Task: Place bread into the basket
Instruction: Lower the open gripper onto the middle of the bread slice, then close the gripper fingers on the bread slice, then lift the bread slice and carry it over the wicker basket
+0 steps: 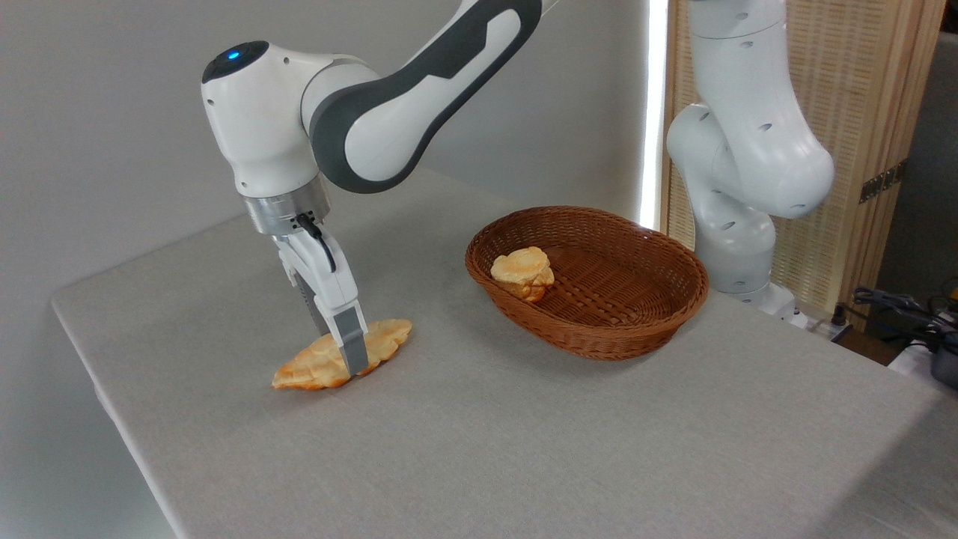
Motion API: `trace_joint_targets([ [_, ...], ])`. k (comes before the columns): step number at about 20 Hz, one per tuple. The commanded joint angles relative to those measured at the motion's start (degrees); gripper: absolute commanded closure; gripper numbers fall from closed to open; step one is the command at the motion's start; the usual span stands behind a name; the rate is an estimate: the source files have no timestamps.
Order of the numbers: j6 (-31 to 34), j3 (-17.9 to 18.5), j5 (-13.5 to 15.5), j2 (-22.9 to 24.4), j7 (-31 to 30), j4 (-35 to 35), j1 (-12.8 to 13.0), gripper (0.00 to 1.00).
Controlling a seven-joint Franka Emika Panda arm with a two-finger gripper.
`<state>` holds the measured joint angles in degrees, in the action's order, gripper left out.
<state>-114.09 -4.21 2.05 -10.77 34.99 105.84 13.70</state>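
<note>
Lying towards the table's (524, 449) left edge, the bread (314, 363) is straddled by the gripper (352, 359), still open around it, and one finger is hidden; closing on it, then lifting towards the basket (599, 329) is called for next.

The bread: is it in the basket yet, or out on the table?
Out. The bread lies flat on the table, left of the basket, with the pincer at its middle.
</note>
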Motion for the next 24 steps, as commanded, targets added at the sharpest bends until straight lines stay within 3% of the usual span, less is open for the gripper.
trace_joint_targets([
  [1,-1.2,-0.4,-3.3,-1.2,-0.7,-0.6,0.3,0.01],
  [5,-1.7,-0.5,-2.7,-1.2,-0.8,-0.6,0.3,0.32],
  [7,-1.7,-0.5,-2.7,-1.4,-0.8,-0.6,0.3,0.41],
  [17,-1.7,-0.5,-2.7,-1.1,-0.8,-0.7,0.3,0.42],
  [24,0.2,0.3,-2.6,4.9,-1.2,-0.7,-0.3,0.42],
])
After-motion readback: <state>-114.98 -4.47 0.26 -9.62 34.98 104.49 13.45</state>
